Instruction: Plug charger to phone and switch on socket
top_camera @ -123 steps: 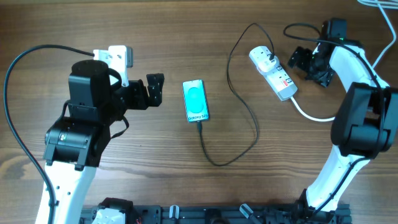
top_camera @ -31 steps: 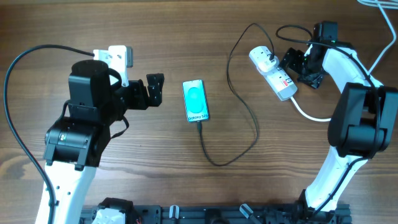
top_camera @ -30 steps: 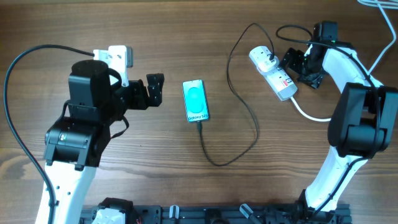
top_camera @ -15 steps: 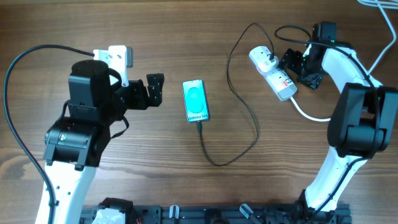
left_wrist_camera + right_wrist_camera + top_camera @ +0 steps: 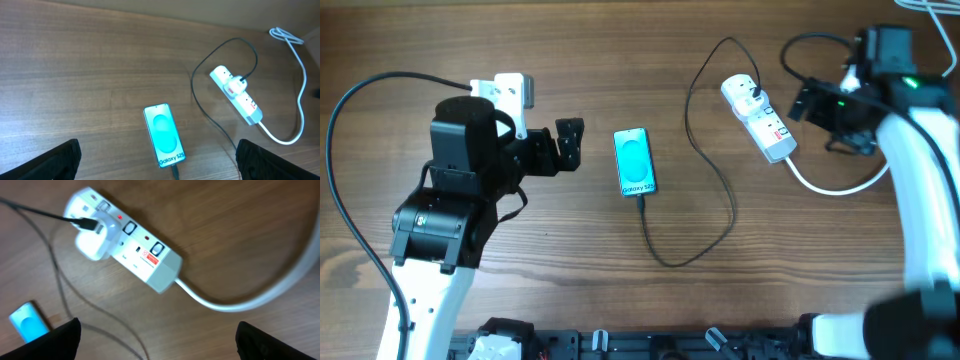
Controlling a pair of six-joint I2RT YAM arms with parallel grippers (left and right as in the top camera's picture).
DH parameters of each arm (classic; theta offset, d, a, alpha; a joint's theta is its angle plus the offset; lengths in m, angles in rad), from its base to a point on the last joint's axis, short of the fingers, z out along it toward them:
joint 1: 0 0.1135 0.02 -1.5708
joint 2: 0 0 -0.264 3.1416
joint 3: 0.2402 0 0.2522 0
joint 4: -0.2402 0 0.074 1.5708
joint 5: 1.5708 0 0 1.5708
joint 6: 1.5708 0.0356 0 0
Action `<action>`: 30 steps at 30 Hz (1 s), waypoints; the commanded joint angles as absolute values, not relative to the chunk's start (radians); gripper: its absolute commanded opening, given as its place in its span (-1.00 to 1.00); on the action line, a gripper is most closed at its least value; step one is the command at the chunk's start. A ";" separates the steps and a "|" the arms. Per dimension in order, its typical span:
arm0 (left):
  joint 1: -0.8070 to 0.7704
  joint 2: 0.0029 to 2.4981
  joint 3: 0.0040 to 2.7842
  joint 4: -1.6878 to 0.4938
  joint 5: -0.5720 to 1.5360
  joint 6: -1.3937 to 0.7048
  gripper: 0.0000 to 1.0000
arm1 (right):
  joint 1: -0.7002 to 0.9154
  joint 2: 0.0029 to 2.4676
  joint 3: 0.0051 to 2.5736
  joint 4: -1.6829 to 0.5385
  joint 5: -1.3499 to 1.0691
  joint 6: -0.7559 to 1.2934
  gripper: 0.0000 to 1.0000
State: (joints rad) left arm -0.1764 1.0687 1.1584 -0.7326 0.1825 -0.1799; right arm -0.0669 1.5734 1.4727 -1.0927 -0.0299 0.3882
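Observation:
The phone [image 5: 634,161] lies flat mid-table with its cyan screen up; it also shows in the left wrist view [image 5: 165,135]. The charger cable [image 5: 731,213] loops from a white adaptor on the socket [image 5: 767,124] to the phone's near short edge, where its plug tip [image 5: 175,171] sits against the port. In the right wrist view one small red light glows on the socket [image 5: 142,242]. My left gripper [image 5: 571,143] is open and empty, left of the phone. My right gripper [image 5: 806,101] is open and empty, raised just right of the socket.
The socket's thick white cord [image 5: 825,184] curves off to the right and shows in the right wrist view [image 5: 240,300]. A thin white cable [image 5: 292,45] lies at the far right edge. My left arm's black cable [image 5: 360,95] arcs over the table's left side.
My right gripper was touching the socket's right side and has now lifted and pulled back to the right. The left arm, phone and charger have not moved.

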 commanded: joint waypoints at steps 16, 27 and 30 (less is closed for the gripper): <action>-0.171 1.070 1.159 -0.731 0.173 -0.171 1.00 | -0.065 0.448 1.147 -1.377 0.007 0.597 0.99; -0.171 1.070 1.159 -0.731 0.173 -0.171 1.00 | -0.065 0.449 1.066 -1.295 0.129 0.479 1.00; -0.171 1.070 1.159 -0.731 0.173 -0.171 1.00 | -0.065 0.422 0.880 -1.053 0.035 0.344 0.99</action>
